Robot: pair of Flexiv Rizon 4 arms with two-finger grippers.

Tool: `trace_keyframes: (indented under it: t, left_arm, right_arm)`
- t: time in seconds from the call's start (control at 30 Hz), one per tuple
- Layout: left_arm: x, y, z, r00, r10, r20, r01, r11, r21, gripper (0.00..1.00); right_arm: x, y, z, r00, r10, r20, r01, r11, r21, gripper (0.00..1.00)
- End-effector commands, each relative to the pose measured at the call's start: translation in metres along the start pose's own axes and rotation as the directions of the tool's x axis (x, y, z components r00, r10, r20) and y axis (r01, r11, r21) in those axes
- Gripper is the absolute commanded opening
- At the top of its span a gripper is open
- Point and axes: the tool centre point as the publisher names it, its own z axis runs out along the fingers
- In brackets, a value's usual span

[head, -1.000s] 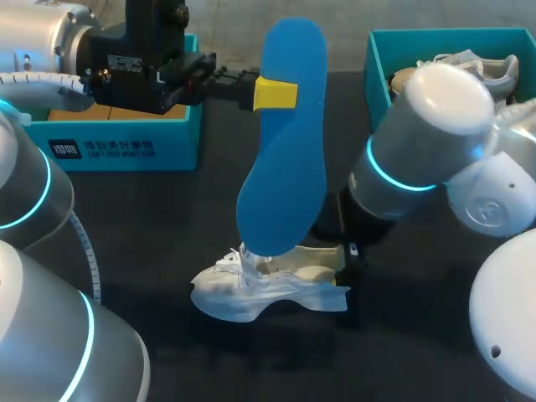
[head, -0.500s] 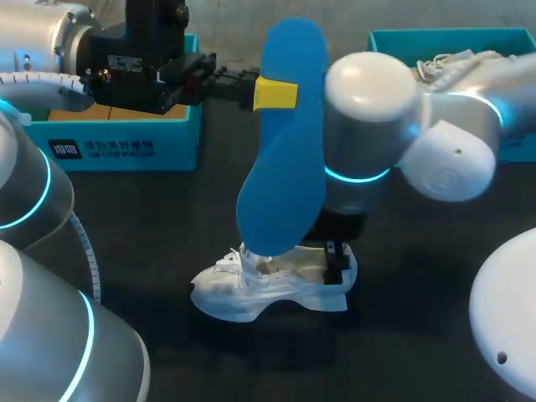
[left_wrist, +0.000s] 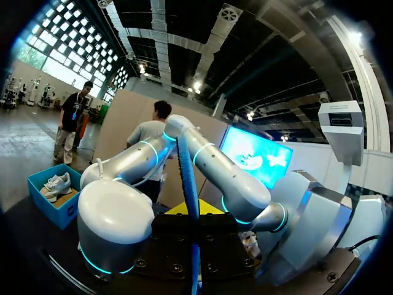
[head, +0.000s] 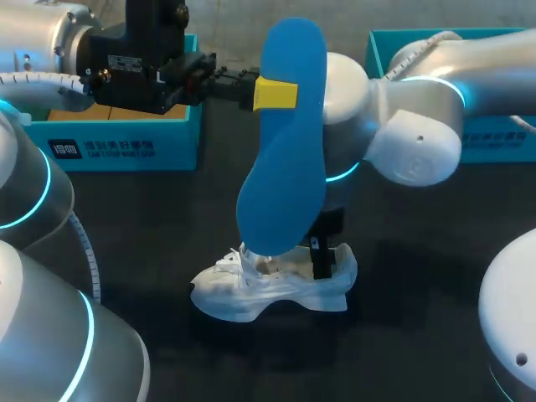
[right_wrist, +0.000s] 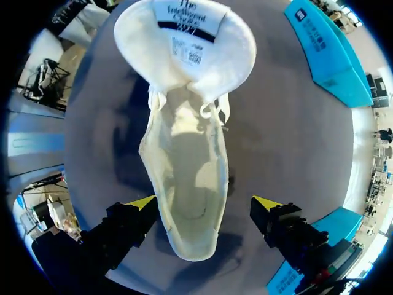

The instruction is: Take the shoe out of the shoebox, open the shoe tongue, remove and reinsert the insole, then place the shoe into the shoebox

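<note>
Left gripper (head: 275,93) grips insole (head: 285,167) (screening right arm (head: 414,142)); right gripper (right_wrist: 204,208) spread astride shoe (right_wrist: 187,166).

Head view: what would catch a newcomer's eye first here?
A big blue insole stands upright above the table, pinched by the left arm's fingers. Right under it lies a white shoe, with the right arm's fingers open on either side of its heel end.
</note>
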Motion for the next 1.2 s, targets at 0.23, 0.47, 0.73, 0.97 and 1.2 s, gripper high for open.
trace_keyframes:
  t: [0.23,0.47,0.73,0.97,1.2]
  left_arm:
    - [0.0,0.0,0.001,1.0,-0.001,0.001,0.001,1.0,-0.002,0.0]
    - [0.0,0.0,0.001,1.0,-0.001,0.001,0.001,1.0,-0.002,0.0]
    - [0.0,0.0,0.001,1.0,-0.001,0.001,0.001,1.0,-0.002,0.0]
    - [0.0,0.0,0.001,1.0,-0.001,0.001,0.001,1.0,-0.002,0.0]
    - [0.0,0.0,0.001,1.0,-0.001,0.001,0.001,1.0,-0.002,0.0]
  right_arm:
    - [-0.011,0.019,-0.004,0.999,-0.04,0.023,0.04,0.999,0.001,1.0]
    - [-0.016,0.03,0.008,0.998,-0.054,0.024,0.054,0.998,-0.013,1.0]
    - [-0.016,0.029,0.025,1.0,-0.021,0.019,0.022,0.998,-0.053,1.0]
    - [-0.014,0.026,0.039,1.0,0.01,0.004,-0.009,0.997,-0.081,1.0]
    - [-0.013,0.024,0.045,1.0,0.023,0.0,-0.023,0.995,-0.092,0.93]
